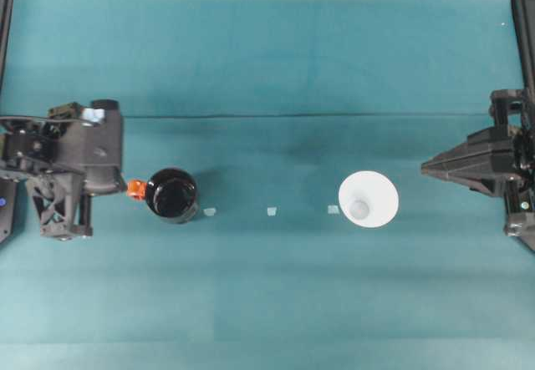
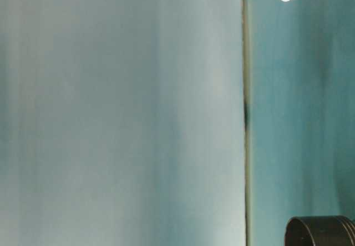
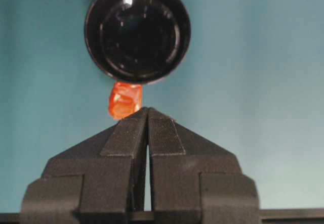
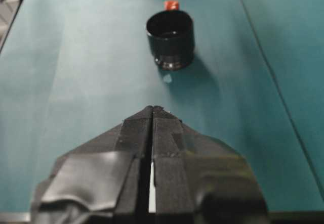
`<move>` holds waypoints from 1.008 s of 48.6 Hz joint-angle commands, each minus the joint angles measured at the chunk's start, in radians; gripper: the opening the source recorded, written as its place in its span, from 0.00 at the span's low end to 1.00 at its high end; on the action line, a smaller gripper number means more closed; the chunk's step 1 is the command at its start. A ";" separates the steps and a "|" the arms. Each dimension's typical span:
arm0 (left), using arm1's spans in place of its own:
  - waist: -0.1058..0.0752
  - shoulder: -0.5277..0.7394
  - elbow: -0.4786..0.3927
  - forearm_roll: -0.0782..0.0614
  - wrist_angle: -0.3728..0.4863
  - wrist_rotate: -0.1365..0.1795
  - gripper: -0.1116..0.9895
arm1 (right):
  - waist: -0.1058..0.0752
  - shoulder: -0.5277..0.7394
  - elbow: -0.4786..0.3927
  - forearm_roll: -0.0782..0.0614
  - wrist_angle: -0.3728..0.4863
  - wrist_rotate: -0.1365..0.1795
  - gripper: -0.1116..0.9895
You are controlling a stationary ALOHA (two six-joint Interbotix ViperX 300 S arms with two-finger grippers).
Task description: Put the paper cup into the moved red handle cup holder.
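Both fingers pairs pressed together, empty; paper cup [image 1: 369, 200] well apart from each.

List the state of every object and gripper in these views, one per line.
White tapered paper cup: upright on the table, rim up, empty, ungripped.
Glossy black round cup holder: upright, empty, orange-red tab handle pointing toward the left gripper.
Left gripper: shut, holding nothing, tips just short of the tab.
Right gripper: shut, holding nothing.
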 commanded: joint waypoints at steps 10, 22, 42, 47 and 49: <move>0.012 0.003 -0.054 0.006 0.060 0.061 0.12 | -0.005 0.005 -0.021 0.003 -0.006 0.008 0.01; 0.015 -0.005 -0.043 0.006 0.106 0.103 0.12 | -0.003 0.005 -0.023 0.003 -0.006 0.008 0.01; 0.038 0.000 -0.017 0.006 0.095 0.107 0.43 | -0.003 0.005 -0.023 0.003 -0.005 0.009 0.01; 0.038 0.002 0.009 0.006 0.094 0.114 0.71 | -0.003 0.005 -0.023 0.003 -0.009 0.009 0.01; 0.038 0.003 0.025 0.006 0.092 0.115 0.82 | -0.003 0.005 -0.023 0.003 -0.014 0.008 0.01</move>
